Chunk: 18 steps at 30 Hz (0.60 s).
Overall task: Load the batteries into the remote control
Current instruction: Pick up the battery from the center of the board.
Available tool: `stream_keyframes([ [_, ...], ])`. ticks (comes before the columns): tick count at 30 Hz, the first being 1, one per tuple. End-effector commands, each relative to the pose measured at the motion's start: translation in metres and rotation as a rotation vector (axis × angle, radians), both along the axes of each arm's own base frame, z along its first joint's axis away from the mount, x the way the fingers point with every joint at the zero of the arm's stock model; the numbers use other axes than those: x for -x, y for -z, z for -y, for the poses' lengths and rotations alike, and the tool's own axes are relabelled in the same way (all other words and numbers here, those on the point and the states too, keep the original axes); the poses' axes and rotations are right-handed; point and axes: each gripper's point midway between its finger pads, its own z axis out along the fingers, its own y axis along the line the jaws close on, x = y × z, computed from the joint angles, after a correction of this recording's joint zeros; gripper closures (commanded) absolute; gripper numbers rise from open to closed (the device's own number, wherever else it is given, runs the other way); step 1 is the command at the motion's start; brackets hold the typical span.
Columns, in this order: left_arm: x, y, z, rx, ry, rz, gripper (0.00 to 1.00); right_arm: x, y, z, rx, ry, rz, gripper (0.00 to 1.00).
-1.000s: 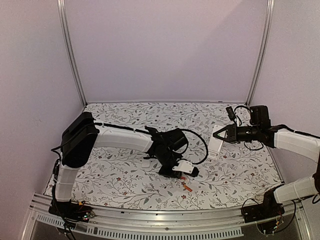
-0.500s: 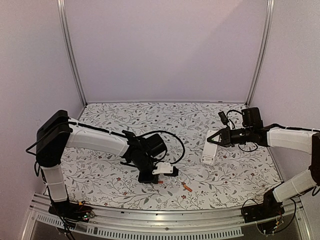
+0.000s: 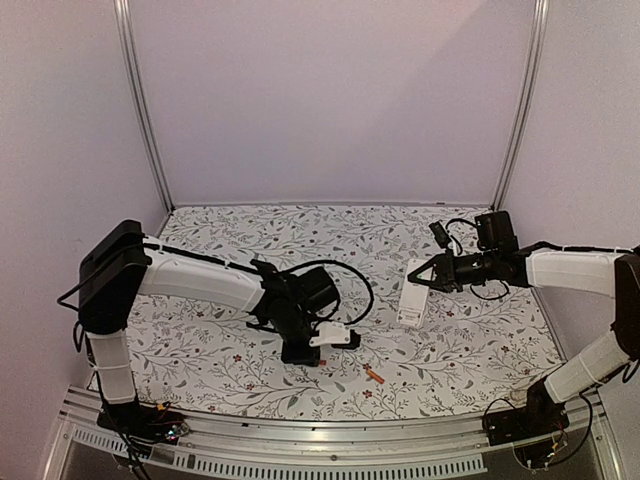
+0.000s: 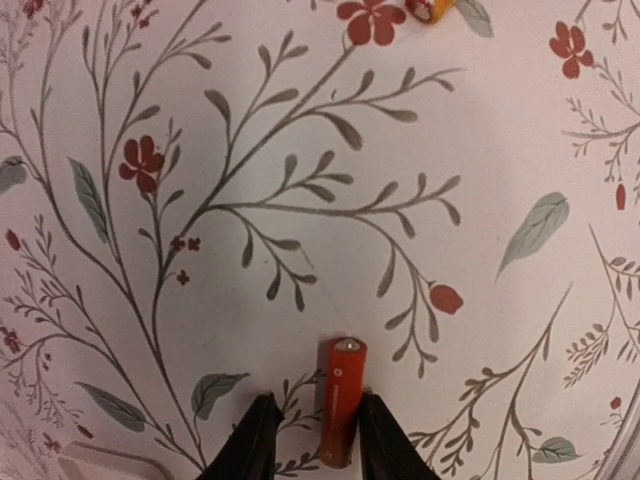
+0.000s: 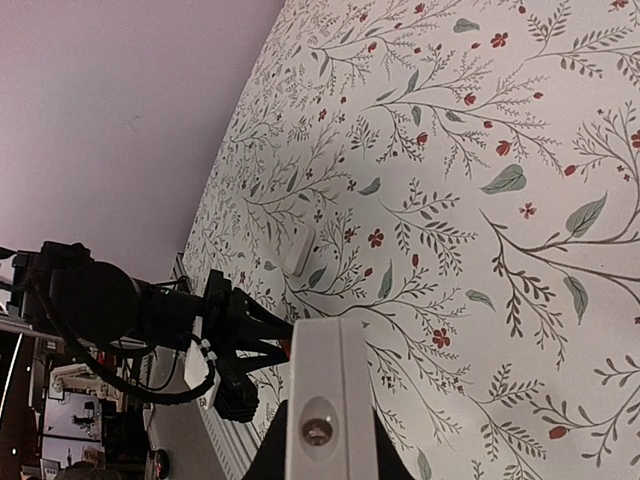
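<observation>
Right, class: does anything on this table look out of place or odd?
Nothing is spilled or damaged. The loose parts are scattered, though: one battery lies between the left hand's open fingers, the other battery lies apart from it on the table, and the right hand holds the remote control by one end, tilted.

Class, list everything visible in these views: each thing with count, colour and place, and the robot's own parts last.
batteries: two, orange; one on the table between the left fingers, one loose near the front edge.
remote control: one, white; held by the right fingers, right of centre.
cover plate: one, white; flat on the table by the left arm.
table: one, white floral cover; beneath everything.
arms: two, white and black; left fingers open, right fingers shut on the remote control.
</observation>
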Motion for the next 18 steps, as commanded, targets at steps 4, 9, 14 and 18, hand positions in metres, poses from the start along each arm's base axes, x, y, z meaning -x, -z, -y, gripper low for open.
stream_keyframes([
  [4,0.008,0.006,0.014,-0.014,0.046,-0.004,0.76,-0.002,0.000,-0.005,0.000,-0.013,-0.022,1.00],
  [9,0.011,0.005,0.014,-0.013,0.055,-0.019,0.93,-0.001,0.001,-0.006,0.006,-0.020,-0.034,1.00],
  [14,0.006,-0.031,0.033,0.150,0.052,0.026,0.99,0.009,0.000,-0.024,0.005,-0.073,-0.047,1.00],
  [18,0.005,-0.091,0.066,0.436,0.062,0.082,1.00,0.017,-0.003,-0.042,0.000,-0.118,-0.052,1.00],
])
